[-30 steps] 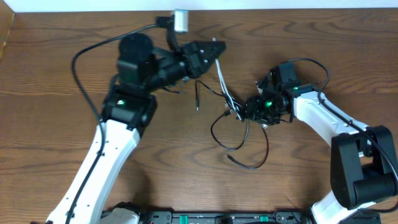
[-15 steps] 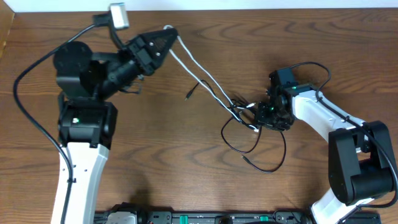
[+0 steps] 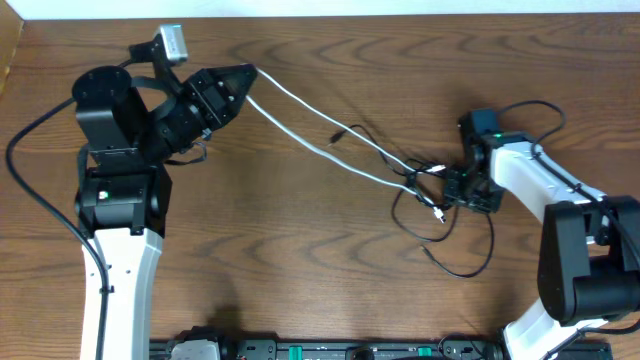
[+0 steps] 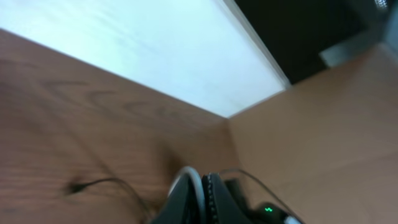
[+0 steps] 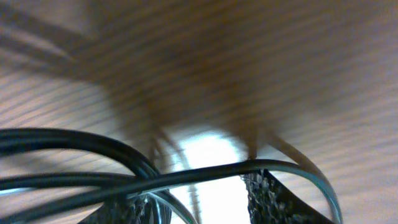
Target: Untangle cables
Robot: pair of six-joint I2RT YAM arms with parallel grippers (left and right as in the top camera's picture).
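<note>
The white cable (image 3: pixel 320 145) runs taut above the table (image 3: pixel 300 260) from the left gripper (image 3: pixel 243 78), which pinches it. Its far end is tangled with the black cable (image 3: pixel 465 273) at the right gripper (image 3: pixel 450 190), which is partly open.

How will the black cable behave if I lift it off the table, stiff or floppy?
Probably floppy: the black cable lies in loose loops on the table. It is likely light too, being so thin. Lifting it may drag the white cable along, since the two look tangled where they cross.
</note>
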